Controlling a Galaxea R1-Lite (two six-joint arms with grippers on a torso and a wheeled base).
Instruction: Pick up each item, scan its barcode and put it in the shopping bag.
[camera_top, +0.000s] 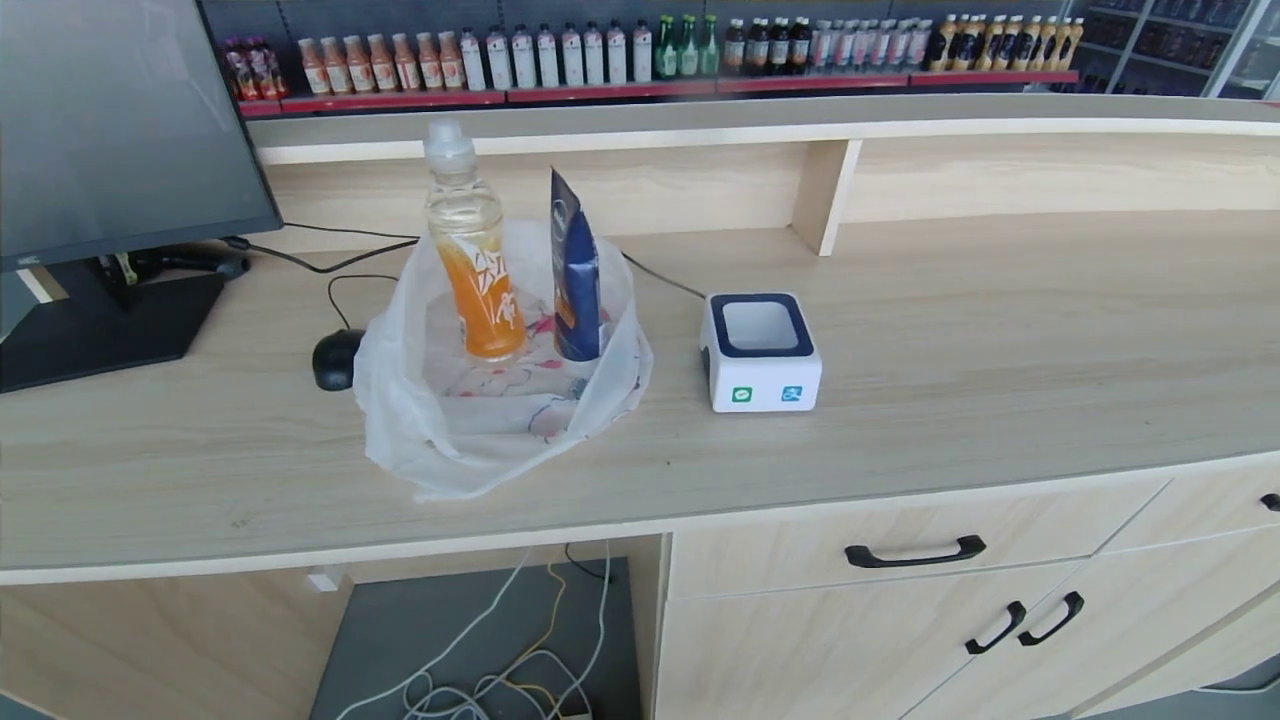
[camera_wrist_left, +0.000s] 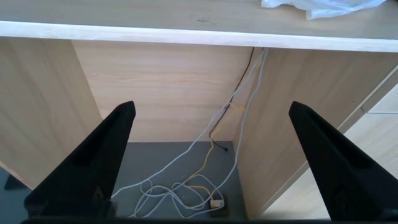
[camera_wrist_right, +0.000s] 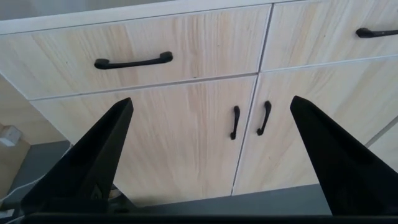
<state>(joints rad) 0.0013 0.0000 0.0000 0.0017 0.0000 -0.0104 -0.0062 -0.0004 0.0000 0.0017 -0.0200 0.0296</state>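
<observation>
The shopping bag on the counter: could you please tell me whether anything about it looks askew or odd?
Nothing looks spilled or damaged. The shopping bag lies slumped low around the orange drink bottle and the blue pouch, so both stand inside it mostly exposed.

No words can be read. The scanner (camera_top: 762, 352) bears a green sign (camera_top: 741, 395) and a blue sign (camera_top: 791, 394), seemingly too small to make out.
</observation>
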